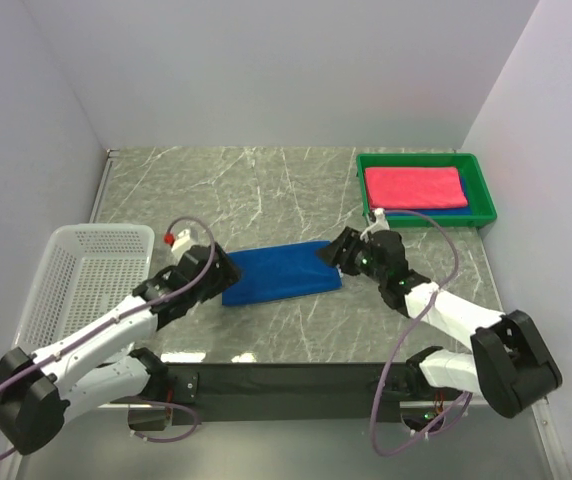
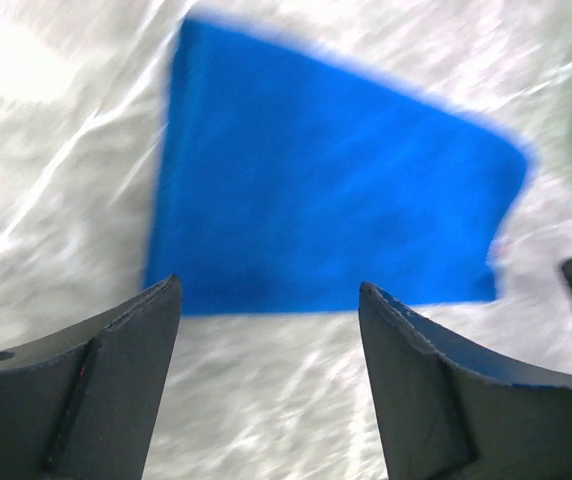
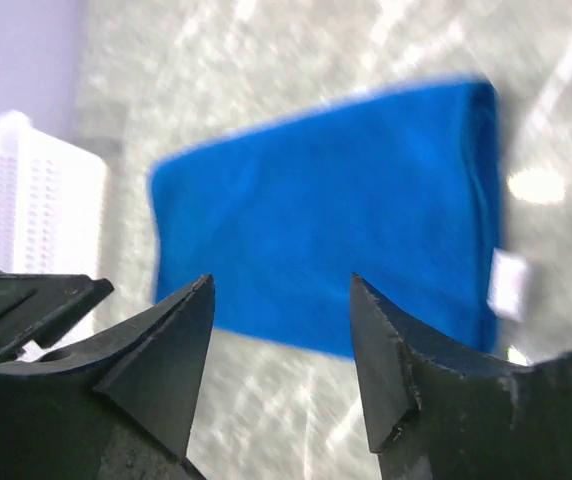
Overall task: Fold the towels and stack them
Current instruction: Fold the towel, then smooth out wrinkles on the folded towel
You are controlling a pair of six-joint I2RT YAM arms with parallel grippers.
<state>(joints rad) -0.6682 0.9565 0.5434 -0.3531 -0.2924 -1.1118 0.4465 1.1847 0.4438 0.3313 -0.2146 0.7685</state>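
Lying flat, neatly folded blue towel [image 1: 282, 272]

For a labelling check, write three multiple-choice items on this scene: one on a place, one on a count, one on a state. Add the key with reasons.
1. Where is the pink-red towel?
A) in the white basket
B) on the bare table
C) in the green tray

2. How many blue towels show?
A) one
B) two
C) three

3. How is the left gripper?
A) open, holding nothing
B) shut on a towel
C) shut on the white basket

Key:
1 C, it lies in the tray atop a blue towel.
2 B, that one plus the folded blue towel on the table.
3 A, its jaws stand apart with nothing between them.
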